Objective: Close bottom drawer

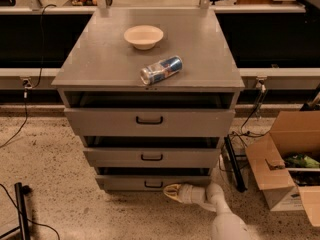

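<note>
The grey cabinet [150, 74] has three drawers, all pulled out a little. The bottom drawer [150, 183] is the lowest, with a plain grey front and a small black handle [153, 184]. It sticks out slightly, with a dark gap above it. My gripper [170, 190] is low near the floor, just right of and below the handle, its pale tip against or very near the drawer front. My white arm [220, 214] comes in from the lower right.
A cream bowl [143, 36] and a lying can [161, 70] sit on the cabinet top. An open cardboard box [285, 164] stands on the floor at right. Cables and a black bar [234, 164] lie by the cabinet's right side. A black pole [21, 209] stands at lower left.
</note>
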Robot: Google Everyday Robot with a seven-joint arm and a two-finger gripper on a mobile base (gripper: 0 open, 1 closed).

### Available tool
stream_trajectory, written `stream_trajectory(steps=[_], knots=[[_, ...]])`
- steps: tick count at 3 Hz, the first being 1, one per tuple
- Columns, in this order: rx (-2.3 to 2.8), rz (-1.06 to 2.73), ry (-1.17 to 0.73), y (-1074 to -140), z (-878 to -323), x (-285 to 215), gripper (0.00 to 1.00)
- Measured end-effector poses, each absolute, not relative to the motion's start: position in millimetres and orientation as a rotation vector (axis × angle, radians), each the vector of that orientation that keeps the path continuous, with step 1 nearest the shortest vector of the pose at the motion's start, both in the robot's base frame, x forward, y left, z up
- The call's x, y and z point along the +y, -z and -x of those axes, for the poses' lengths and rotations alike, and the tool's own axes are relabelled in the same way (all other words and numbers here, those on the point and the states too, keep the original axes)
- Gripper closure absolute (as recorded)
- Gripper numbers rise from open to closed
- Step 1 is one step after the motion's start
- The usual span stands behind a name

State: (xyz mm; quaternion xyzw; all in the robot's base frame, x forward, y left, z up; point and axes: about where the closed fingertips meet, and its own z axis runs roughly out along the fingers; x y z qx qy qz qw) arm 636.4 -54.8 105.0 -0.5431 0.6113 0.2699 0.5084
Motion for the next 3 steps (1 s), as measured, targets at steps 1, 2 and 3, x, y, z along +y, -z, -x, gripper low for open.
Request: stream_trajectory(steps=[1, 2, 3], knots=[[1.473, 1.305, -0.652, -105.0, -637.5, -56.7, 1.00], [1.479, 1.325, -0.652, -103.6, -637.4, -57.9, 1.00], [1.443, 1.378, -0.673, -111.4, -623.7, -54.2, 1.00]])
